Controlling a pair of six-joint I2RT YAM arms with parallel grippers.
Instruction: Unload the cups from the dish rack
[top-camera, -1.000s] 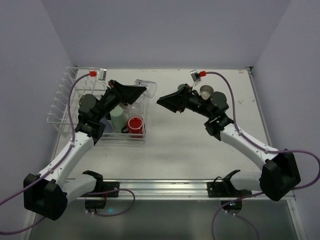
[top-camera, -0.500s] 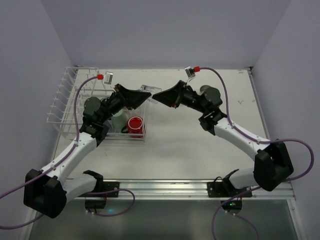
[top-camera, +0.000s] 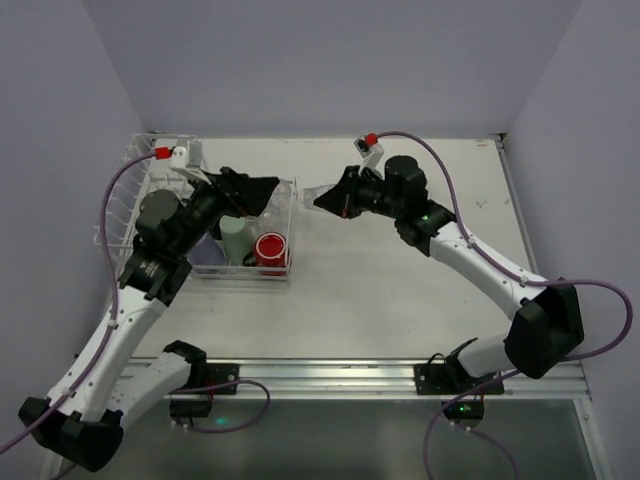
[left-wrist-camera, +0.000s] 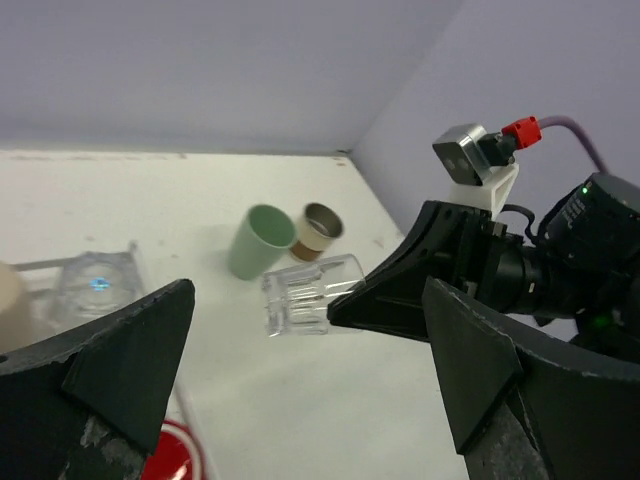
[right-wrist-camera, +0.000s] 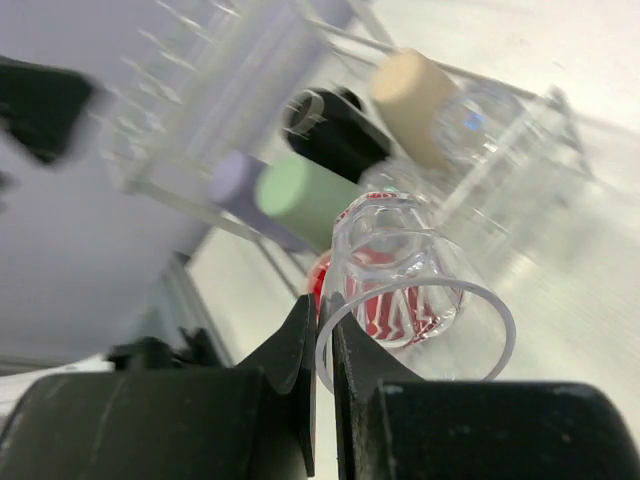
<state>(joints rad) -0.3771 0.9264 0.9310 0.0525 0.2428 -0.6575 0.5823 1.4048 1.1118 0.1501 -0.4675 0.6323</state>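
Right end effector (top-camera: 320, 199) pinches clear cup (left-wrist-camera: 310, 294) by rim, left end effector (top-camera: 265, 188) spread empty; two cups (left-wrist-camera: 258, 240) lie on worktop (top-camera: 400, 290), about six sit in rack (top-camera: 128, 215).

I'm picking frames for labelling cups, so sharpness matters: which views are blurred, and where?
Right wrist: the dish rack and its cups are motion-smeared; the clear cup pinched by the right gripper is fairly crisp. Left wrist: sharp, only its own dark fingers soft. Top external: sharp, evenly lit.
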